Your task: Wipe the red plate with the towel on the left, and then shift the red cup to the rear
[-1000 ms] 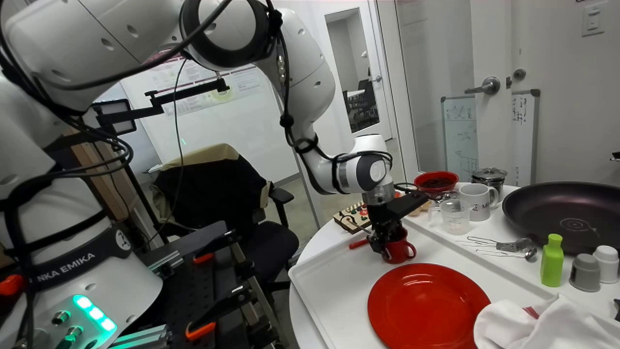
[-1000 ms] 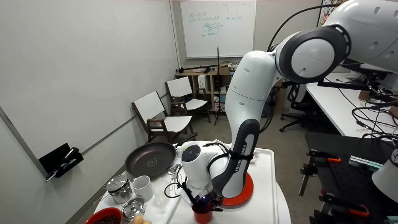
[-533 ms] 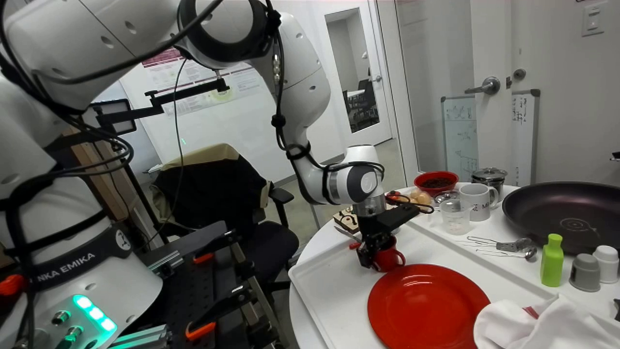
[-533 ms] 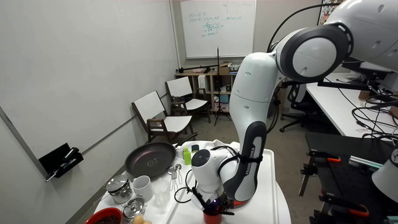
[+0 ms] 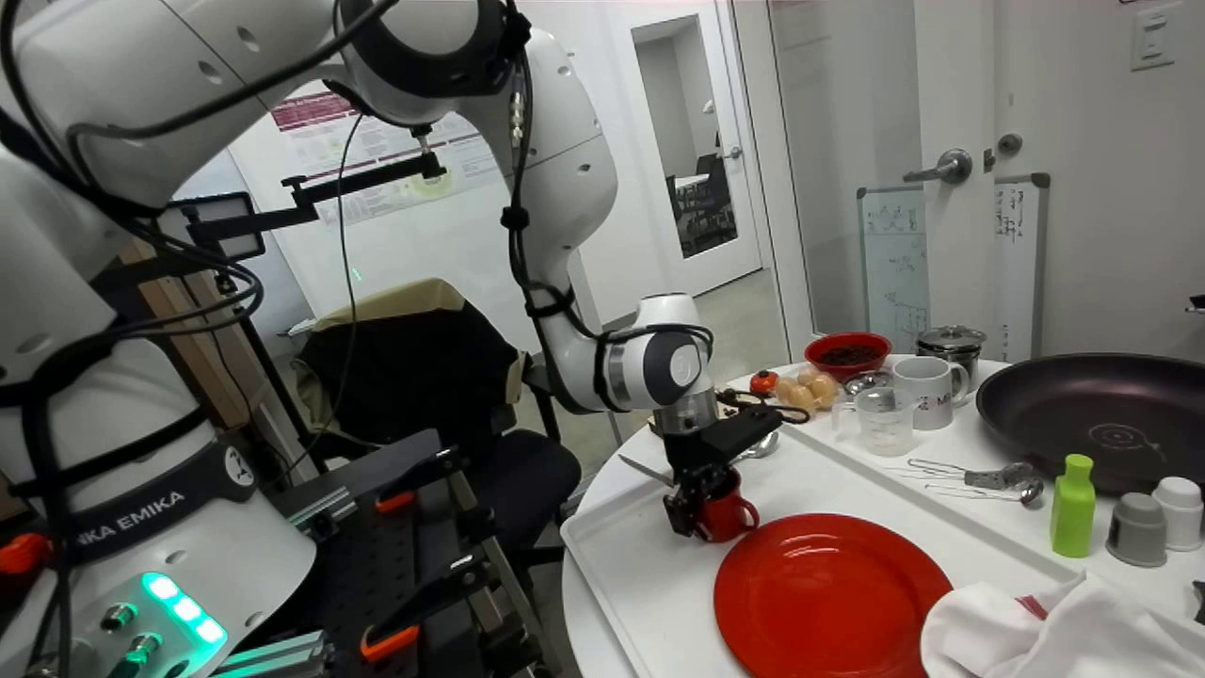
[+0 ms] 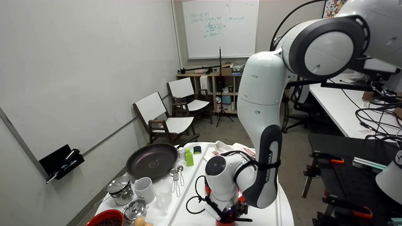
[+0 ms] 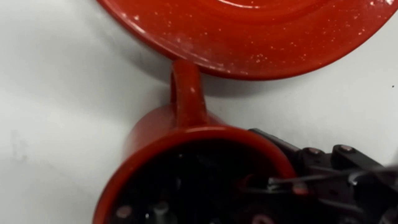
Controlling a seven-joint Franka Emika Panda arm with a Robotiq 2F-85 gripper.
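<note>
The red cup (image 5: 725,516) stands upright on or just above the white tray (image 5: 617,556), by the near rim of the red plate (image 5: 828,593). My gripper (image 5: 695,516) is shut on the cup's wall. In the wrist view, one dark finger (image 7: 275,140) lies outside the cup; the other side reaches into its dark inside. The cup's handle points at the plate (image 7: 248,43) and overlaps its rim in that view; I cannot tell if they touch. The white towel (image 5: 1083,626) lies crumpled at the plate's far side. In an exterior view the cup (image 6: 225,223) is mostly hidden.
A knife (image 5: 646,469) and a spoon (image 5: 759,446) lie by the gripper. Beyond the tray's raised edge stand a measuring cup (image 5: 886,424), a white mug (image 5: 927,394), a green bottle (image 5: 1073,508) and a large pan (image 5: 1101,414). A red bowl (image 5: 847,353) stands at the back.
My gripper and the red cup have moved together, left and down in an exterior view, right and down in the view opposite. The plate and towel have not moved.
</note>
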